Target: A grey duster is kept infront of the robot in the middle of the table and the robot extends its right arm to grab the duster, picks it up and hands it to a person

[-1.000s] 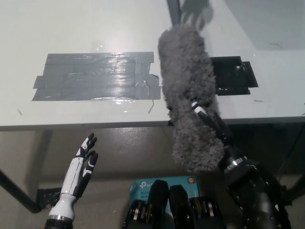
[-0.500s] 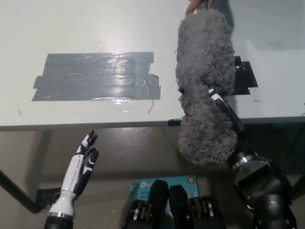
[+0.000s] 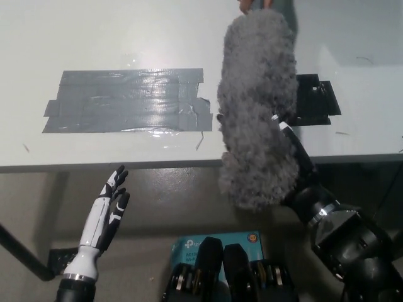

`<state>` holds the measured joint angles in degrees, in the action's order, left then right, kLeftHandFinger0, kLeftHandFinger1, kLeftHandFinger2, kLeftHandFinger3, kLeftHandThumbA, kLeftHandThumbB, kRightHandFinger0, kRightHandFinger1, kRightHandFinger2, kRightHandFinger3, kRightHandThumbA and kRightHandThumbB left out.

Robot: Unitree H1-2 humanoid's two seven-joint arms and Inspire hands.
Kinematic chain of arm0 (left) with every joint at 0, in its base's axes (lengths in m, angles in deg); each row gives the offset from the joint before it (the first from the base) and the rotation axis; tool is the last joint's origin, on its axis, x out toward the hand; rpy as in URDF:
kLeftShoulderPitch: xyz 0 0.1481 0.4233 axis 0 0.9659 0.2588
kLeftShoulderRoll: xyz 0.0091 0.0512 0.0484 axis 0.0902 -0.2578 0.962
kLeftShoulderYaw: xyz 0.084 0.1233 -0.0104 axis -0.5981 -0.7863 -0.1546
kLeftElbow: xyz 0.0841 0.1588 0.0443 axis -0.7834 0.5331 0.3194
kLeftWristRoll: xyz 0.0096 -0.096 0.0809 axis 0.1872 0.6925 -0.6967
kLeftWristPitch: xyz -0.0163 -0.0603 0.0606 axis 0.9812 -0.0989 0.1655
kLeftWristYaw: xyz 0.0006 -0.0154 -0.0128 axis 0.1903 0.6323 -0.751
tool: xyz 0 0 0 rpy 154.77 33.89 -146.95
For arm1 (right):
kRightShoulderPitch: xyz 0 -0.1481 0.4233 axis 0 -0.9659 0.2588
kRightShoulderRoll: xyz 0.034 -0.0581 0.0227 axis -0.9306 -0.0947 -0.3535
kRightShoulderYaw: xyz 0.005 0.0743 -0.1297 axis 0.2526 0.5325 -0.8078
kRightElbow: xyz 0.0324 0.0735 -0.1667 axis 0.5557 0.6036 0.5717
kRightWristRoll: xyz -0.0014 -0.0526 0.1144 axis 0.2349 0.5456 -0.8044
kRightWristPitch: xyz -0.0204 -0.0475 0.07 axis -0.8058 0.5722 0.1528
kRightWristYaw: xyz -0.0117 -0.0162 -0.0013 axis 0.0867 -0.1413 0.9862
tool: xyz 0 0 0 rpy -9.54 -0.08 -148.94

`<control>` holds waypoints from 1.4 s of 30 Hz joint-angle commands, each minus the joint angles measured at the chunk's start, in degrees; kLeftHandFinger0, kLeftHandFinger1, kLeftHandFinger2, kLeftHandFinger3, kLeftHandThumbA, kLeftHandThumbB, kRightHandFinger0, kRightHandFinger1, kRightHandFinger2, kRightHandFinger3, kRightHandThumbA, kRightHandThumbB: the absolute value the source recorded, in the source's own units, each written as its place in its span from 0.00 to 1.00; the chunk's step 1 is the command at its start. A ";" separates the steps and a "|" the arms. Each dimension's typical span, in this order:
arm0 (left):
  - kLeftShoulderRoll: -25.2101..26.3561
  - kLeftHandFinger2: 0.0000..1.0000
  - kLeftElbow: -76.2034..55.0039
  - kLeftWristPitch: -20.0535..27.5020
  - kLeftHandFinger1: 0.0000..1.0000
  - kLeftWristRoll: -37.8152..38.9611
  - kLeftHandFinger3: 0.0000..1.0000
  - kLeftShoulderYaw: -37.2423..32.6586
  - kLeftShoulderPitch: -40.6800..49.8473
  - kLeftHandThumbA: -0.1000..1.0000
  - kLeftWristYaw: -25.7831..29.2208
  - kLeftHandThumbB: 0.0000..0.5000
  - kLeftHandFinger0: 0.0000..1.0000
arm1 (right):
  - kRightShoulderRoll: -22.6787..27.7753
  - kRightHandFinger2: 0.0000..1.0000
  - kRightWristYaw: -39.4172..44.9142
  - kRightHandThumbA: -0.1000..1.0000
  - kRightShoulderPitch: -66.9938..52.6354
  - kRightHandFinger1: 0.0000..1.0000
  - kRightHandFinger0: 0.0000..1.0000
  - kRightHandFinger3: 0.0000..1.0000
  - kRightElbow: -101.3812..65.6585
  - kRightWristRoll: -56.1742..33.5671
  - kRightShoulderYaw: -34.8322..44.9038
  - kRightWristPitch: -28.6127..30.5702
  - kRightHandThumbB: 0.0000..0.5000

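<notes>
My black right hand (image 3: 291,165) holds the grey duster (image 3: 257,107) aloft above the near edge of the white worktop (image 3: 113,38), my fingers closed on its handle and mostly buried behind the fluffy head. The duster stands nearly upright in the head view, its lower end hanging past the worktop's edge and its top reaching toward the far side, where a person's hand (image 3: 253,5) shows at the top margin, touching or just beside the duster's tip; I cannot tell which. A broad patch of grey tape (image 3: 126,100) lies flat on the worktop to my left of the duster, and a black patch (image 3: 315,99) lies on the surface just behind it to my right. My white left hand (image 3: 107,211) rests low below the worktop's edge, fingers spread and holding nothing. A teal box (image 3: 214,242) sits on the floor below.
</notes>
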<state>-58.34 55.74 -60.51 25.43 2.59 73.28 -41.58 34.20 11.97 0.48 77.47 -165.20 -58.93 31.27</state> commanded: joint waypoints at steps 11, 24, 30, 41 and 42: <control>1.04 1.00 -1.55 2.08 1.00 0.01 1.00 -0.11 -0.80 1.00 0.85 0.39 0.94 | 8.11 1.00 8.74 0.85 -3.91 1.00 1.00 1.00 -6.73 40.72 -6.29 14.23 0.84; 0.20 1.00 -1.97 2.08 1.00 0.10 1.00 -0.44 1.78 1.00 1.38 0.37 0.93 | 15.61 1.00 3.63 0.91 -10.54 1.00 1.00 1.00 9.39 69.13 -12.72 30.64 0.84; -0.10 1.00 -2.03 2.08 1.00 0.14 1.00 -0.58 2.92 1.00 1.03 0.38 0.93 | 16.02 1.00 2.61 0.90 -11.33 1.00 1.00 1.00 13.20 70.70 -13.53 32.22 0.74; -0.45 1.00 -2.75 2.08 0.99 0.03 1.00 -0.75 4.43 0.98 1.35 0.38 0.91 | 16.23 1.00 1.93 0.92 -11.82 1.00 1.00 1.00 14.44 73.65 -13.90 32.44 0.77; -0.40 1.00 -2.70 2.08 0.99 0.29 1.00 -0.78 4.57 0.98 1.40 0.38 0.91 | 16.28 1.00 1.72 0.93 -11.77 1.00 1.00 1.00 14.54 74.44 -14.04 32.49 0.78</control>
<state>-58.49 56.19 -60.65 25.35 2.50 76.65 -41.59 47.13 15.75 -11.81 90.61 -118.47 -69.60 43.23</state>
